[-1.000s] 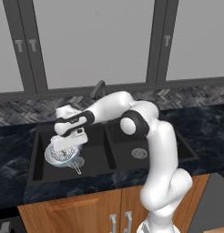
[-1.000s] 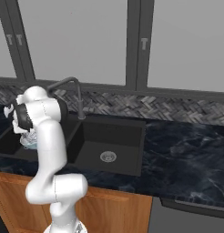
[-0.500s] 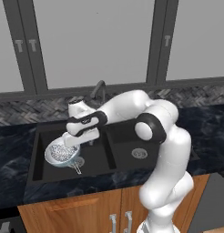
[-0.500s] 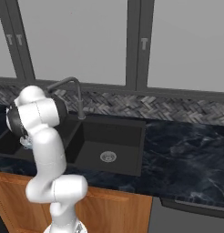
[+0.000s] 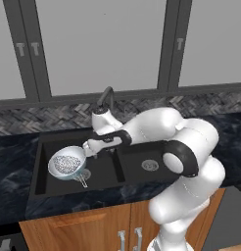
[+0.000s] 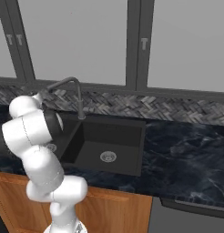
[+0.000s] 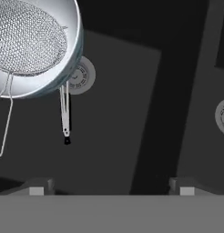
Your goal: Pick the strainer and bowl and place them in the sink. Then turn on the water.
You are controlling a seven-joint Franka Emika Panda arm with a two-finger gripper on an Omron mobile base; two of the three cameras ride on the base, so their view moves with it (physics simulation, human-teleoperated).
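The strainer [image 5: 67, 163] sits inside the bowl [image 5: 57, 171] in the sink's [image 5: 41, 169] left basin; the pincer [image 5: 87, 148], jaws spread and empty, hovers just beside the bowl.

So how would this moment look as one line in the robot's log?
pincer: open, empty | strainer: in bowl | bowl: in left sink basin | water: off

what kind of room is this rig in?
A kitchen, rendered: a black double-basin sink with a gooseneck faucet set in a dark marble counter, wood cabinets below. A bowl sits in the left basin.
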